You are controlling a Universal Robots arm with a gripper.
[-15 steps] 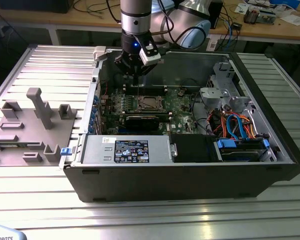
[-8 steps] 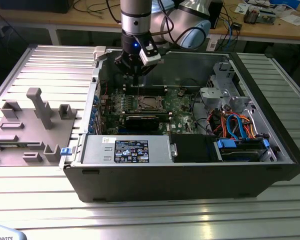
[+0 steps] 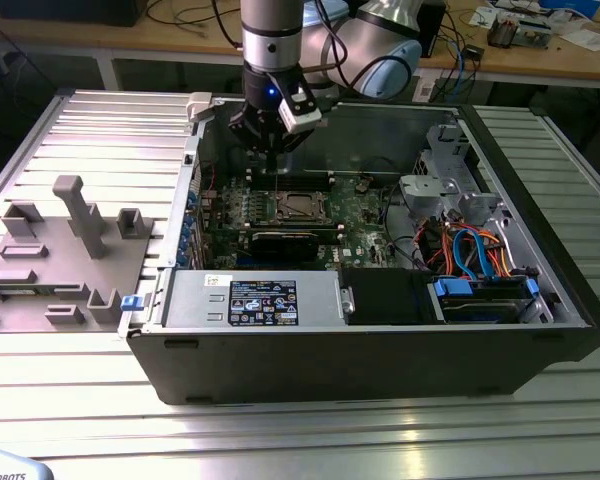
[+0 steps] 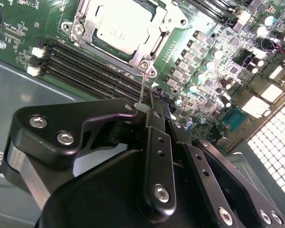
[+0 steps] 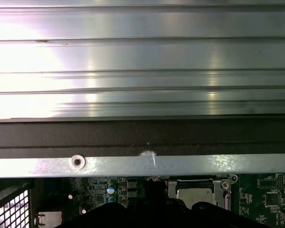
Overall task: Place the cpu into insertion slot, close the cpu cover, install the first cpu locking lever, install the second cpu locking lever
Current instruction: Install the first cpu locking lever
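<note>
The cpu (image 4: 119, 24) lies flat in the insertion slot (image 3: 298, 206), silvery top up. The cpu cover (image 4: 83, 27) is down around it as a metal frame. A thin wire locking lever (image 4: 142, 85) rises from the socket's corner to my gripper (image 4: 149, 111). The fingers are shut together beside the lever's free end. In the exterior view my gripper (image 3: 272, 152) hangs inside the open computer case, just behind the socket. In the first wrist view my gripper shows below the case rail, with the cpu (image 5: 194, 194) to one side.
Long black memory slots (image 4: 85, 61) run beside the socket. A drive cage with coloured cables (image 3: 470, 250) fills the case on the exterior view's right. A power supply (image 3: 250, 300) sits at the front. The case wall (image 5: 142, 135) is close by. A grey fixture (image 3: 70, 240) stands outside.
</note>
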